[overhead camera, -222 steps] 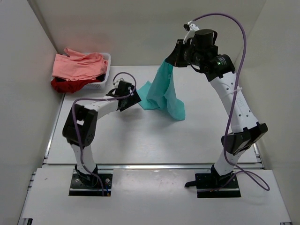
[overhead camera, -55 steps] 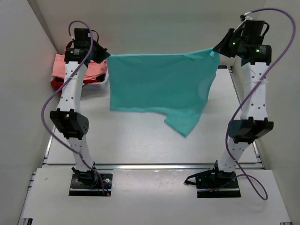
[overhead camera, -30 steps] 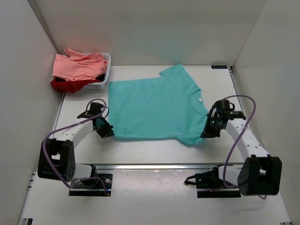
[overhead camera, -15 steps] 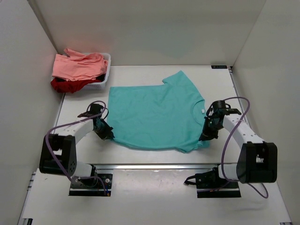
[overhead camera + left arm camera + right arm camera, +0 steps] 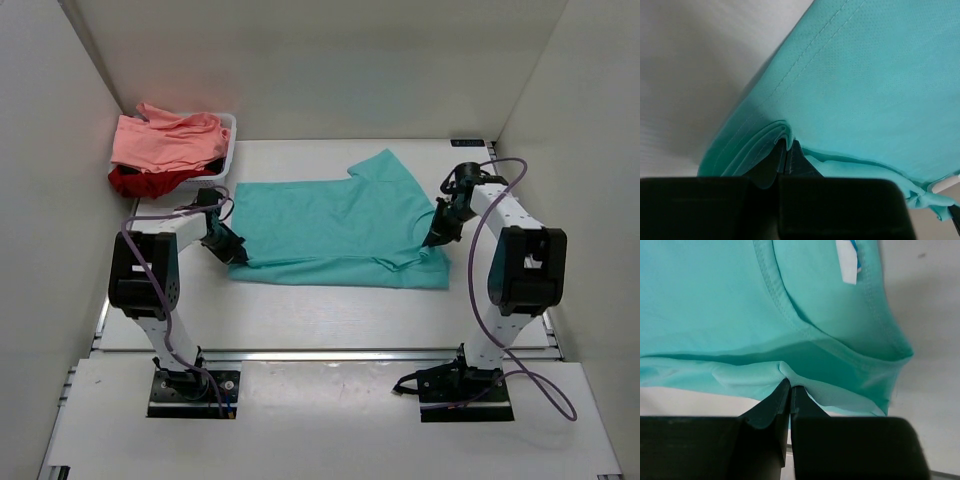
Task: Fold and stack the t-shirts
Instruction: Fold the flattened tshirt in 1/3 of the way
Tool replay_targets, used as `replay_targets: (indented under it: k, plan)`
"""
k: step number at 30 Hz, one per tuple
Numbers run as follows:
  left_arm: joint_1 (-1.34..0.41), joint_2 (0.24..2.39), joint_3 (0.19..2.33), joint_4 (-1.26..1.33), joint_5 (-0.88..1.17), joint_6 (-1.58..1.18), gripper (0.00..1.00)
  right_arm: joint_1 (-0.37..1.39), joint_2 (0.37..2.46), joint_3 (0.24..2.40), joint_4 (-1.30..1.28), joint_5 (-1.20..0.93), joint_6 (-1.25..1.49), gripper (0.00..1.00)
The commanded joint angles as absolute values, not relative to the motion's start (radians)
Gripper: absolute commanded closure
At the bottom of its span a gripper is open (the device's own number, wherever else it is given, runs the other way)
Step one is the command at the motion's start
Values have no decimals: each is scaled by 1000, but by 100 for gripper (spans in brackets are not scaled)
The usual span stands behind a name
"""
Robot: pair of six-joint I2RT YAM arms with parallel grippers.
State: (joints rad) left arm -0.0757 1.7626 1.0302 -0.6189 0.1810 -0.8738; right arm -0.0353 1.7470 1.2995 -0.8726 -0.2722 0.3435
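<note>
The teal shirt [image 5: 330, 225] lies on the table [image 5: 300, 320], partly doubled over on itself, with a layered fold along its near edge. Your left gripper [image 5: 232, 252] is clamped on the shirt's left end. The left wrist view shows its jaws pinched tight on a bunch of stacked hem layers. Your right gripper [image 5: 431, 238] is clenched on the cloth just beside the collar [image 5: 790, 315]. The right wrist view shows a small pleat nipped between its closed jaws, with the neck label [image 5: 847, 262] a little beyond.

Expect this cloth to be light, thin and limp. It has no stiffness of its own, so it will likely sag between your two grips and wrinkle wherever the span goes slack. Keep the tension even across both arms. The knit looks smooth, so a shallow pinch may slip. The stitched hems and the collar seam are thicker and give a surer hold. Where the cloth is doubled, take every layer in the bite or the lower one will trail.

The pink shirt [image 5: 165, 140] and the dark red shirt [image 5: 140, 182] sit heaped in the white basket [image 5: 226, 150] at the far left corner, not yet folded.
</note>
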Motion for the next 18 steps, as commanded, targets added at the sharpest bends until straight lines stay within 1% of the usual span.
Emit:
replay_targets:
  k: [1,8,13,18]
  plan:
    - [-66,1799,1081,-624,176,-874,100,-43,1796,1388,-885,-284,339,100]
    - [-55,1847,1138,-656,169,-859,100,-9,1936,1575,-930,-275,334,100]
    - [-29,1842,1150,-663,198,-853,100,-3,1977,1628,-939,-253,322,100]
    - [-43,1835,1206,-678,210,-845,99,20,1994,1664,-939,-255,305,100]
